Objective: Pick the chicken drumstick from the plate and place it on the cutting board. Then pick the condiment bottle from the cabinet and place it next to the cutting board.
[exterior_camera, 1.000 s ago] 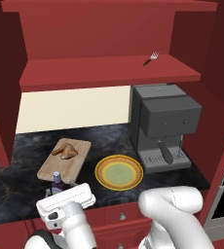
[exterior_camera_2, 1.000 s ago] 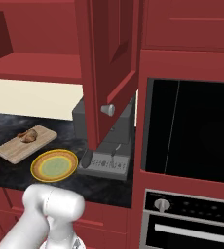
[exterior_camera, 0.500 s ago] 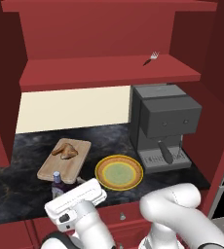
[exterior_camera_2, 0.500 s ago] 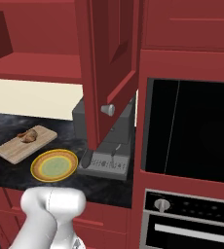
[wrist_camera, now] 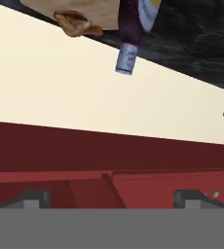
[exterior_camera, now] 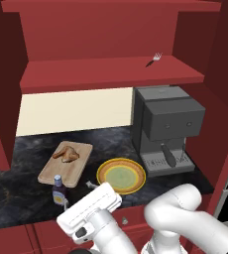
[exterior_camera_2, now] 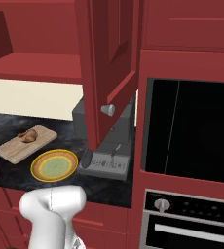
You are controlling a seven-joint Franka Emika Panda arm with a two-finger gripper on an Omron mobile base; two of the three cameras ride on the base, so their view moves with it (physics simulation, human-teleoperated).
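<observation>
The condiment bottle stands upright on the dark counter just beside the near corner of the cutting board, the chicken drumstick lies on the board, and the plate sits bare to the board's right. The gripper hangs apart from the bottle with its jaws wide and nothing between them, so both placements look done. The sound move now is to draw the hand straight off, clear of the bottle's cap, so nothing tips.
</observation>
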